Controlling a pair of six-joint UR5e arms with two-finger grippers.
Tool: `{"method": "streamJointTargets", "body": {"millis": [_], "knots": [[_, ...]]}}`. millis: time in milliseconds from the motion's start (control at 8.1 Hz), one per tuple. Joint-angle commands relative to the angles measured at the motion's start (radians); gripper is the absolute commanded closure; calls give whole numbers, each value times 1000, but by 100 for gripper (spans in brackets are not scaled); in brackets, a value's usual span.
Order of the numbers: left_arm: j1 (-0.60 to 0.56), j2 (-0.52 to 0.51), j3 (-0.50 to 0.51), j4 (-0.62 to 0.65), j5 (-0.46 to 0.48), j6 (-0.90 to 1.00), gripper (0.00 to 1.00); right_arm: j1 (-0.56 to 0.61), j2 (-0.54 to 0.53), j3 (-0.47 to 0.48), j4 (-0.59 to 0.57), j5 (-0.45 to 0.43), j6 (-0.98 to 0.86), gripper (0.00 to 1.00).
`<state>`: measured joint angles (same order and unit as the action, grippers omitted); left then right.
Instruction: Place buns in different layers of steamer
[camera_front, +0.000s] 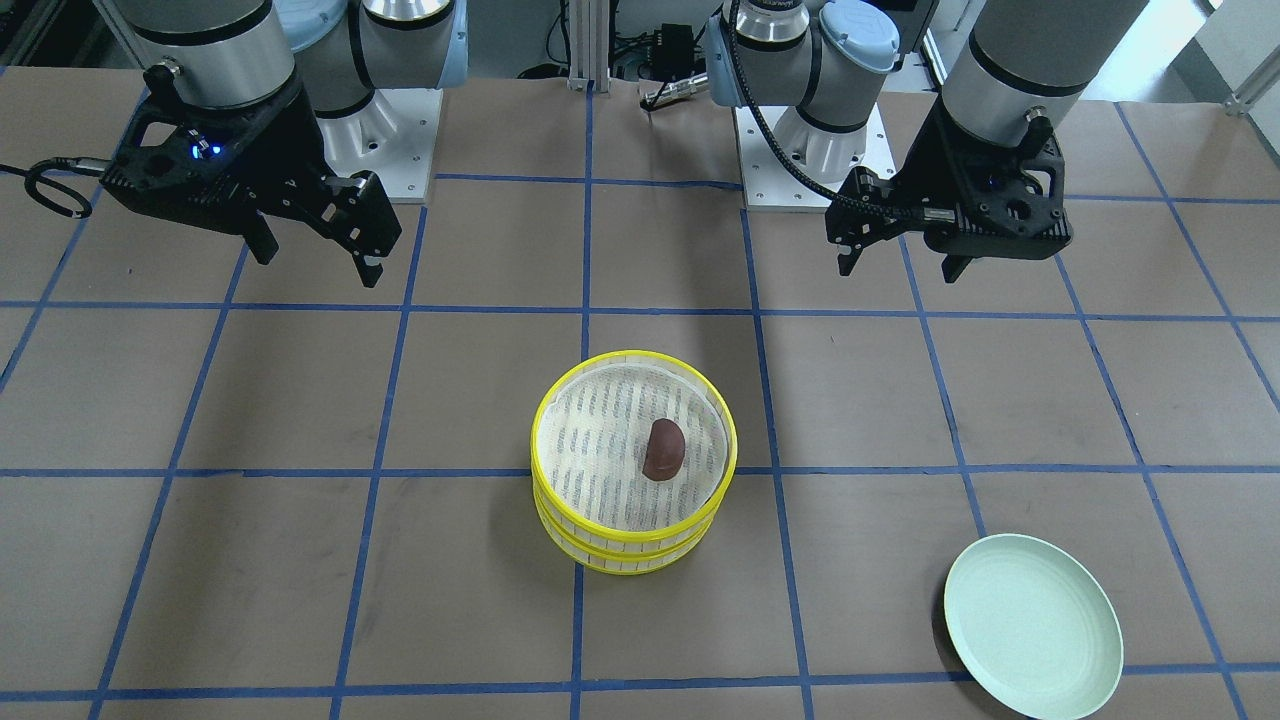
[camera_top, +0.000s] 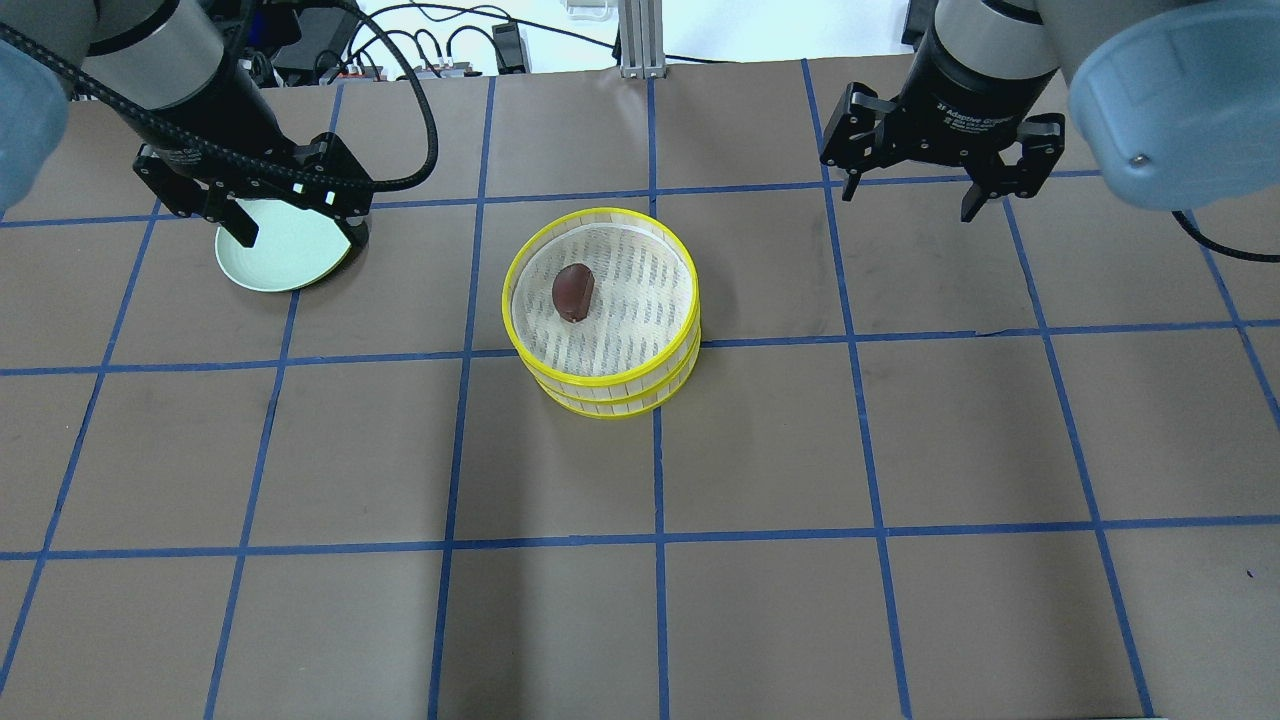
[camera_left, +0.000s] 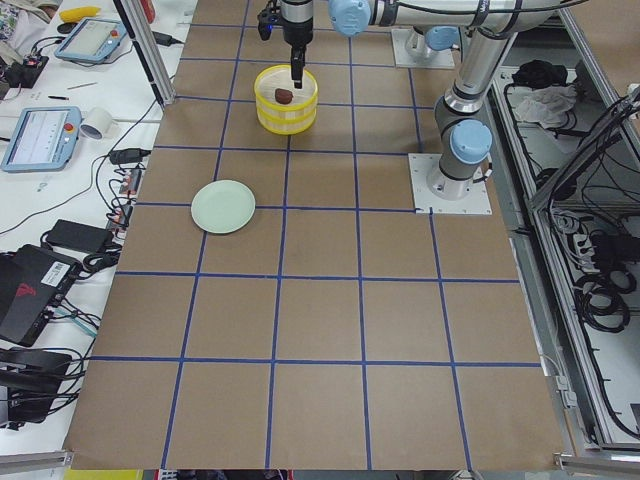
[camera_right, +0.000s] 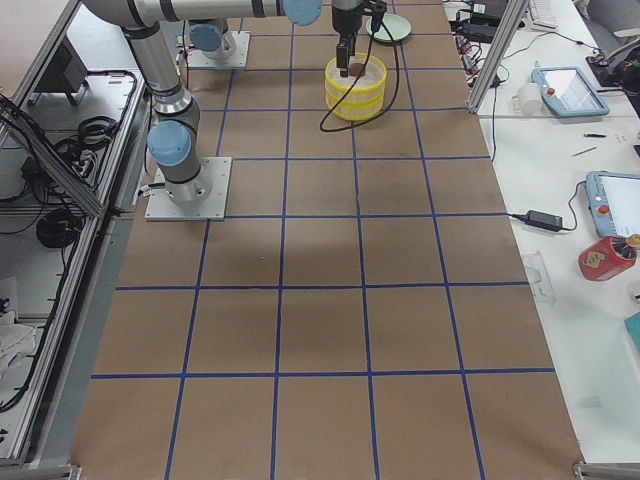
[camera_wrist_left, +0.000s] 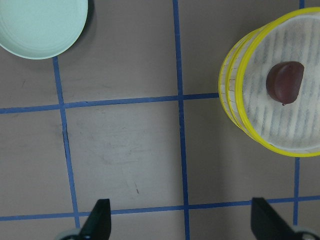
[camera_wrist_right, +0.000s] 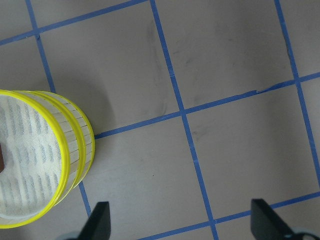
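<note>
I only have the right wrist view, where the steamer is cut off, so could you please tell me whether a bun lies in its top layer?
Observer: Yes, the dark reddish-brown bun lies in the steamer's top layer.
Operator: Thank you. Is the left hand holding anything?
Observer: No, the left hand is open and holds nothing, raised above the table.

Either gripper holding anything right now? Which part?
Nothing. Left gripper and right gripper are open, empty; the dark reddish-brown bun lies in the top tier of the yellow-rimmed steamer.
</note>
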<state>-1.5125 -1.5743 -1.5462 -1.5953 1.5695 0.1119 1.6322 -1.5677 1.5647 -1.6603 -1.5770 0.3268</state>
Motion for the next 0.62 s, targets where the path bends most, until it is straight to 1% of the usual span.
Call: {"method": "streamJointTargets", "body": {"millis": [0, 494], "knots": [[0, 0, -5, 1, 0, -2, 0, 0, 0, 1, 4, -1, 0, 0], [0, -1, -6, 1, -3, 0, 0, 3, 0, 5, 5, 3, 0, 0]]}}
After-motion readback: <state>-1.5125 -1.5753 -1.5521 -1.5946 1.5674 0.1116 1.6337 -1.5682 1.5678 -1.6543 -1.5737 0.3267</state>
